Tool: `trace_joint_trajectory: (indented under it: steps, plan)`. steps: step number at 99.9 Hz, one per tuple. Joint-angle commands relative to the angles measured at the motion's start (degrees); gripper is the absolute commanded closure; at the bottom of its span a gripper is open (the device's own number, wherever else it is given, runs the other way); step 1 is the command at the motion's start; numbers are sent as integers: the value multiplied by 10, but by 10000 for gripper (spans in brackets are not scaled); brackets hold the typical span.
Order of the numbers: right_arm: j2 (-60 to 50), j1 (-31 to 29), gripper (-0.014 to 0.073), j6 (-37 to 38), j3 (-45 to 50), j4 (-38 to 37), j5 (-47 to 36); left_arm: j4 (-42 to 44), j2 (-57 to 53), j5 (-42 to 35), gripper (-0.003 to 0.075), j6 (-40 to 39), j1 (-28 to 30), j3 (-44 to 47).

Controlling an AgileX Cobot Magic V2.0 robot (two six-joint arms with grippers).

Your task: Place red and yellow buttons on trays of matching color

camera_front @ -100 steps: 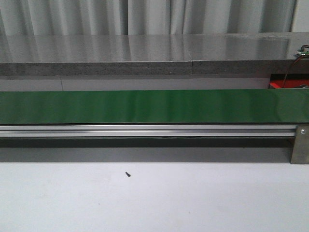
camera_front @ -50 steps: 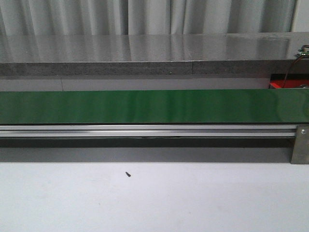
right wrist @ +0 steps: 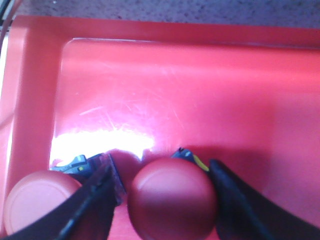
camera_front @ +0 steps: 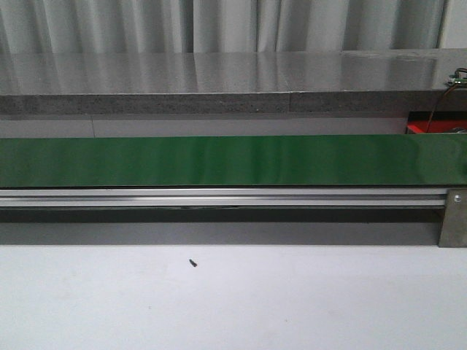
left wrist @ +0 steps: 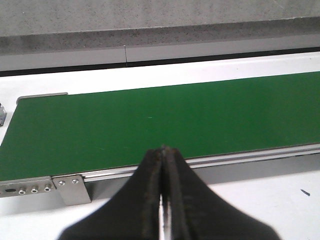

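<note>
Meanwhile nothing had shifted on the belt [camera_front: 219, 160] in the front view. The right gripper [right wrist: 162, 192] was open at a red button [right wrist: 172, 200] in the red tray [right wrist: 200, 90]; the left gripper [left wrist: 162, 165] was closed, empty.

My front view is evenly lit and soft, with pale sheen streaks along the green belt [camera_front: 233, 160] and a dark shadow band under its rail. My left wrist view is sharp beyond, blurred near my fingers. My right wrist view glares white at lower left of the red tray [right wrist: 165, 85], close objects blurred.
</note>
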Motion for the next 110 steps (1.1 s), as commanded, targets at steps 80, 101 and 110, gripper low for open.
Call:
trace_joint_trajectory:
  steps: [80, 101, 110]
  plan:
    - [-294, 104, 145, 0, 4, 17, 70, -9, 0, -39, 740, 0, -4, -15]
    - [-405, 177, 145, 10, 117, 17, 15, -9, 0, -39, 740, 0, -4, -15]
    - [-462, 204, 145, 16, 198, 17, -32, -9, 0, -39, 740, 0, -4, -15]
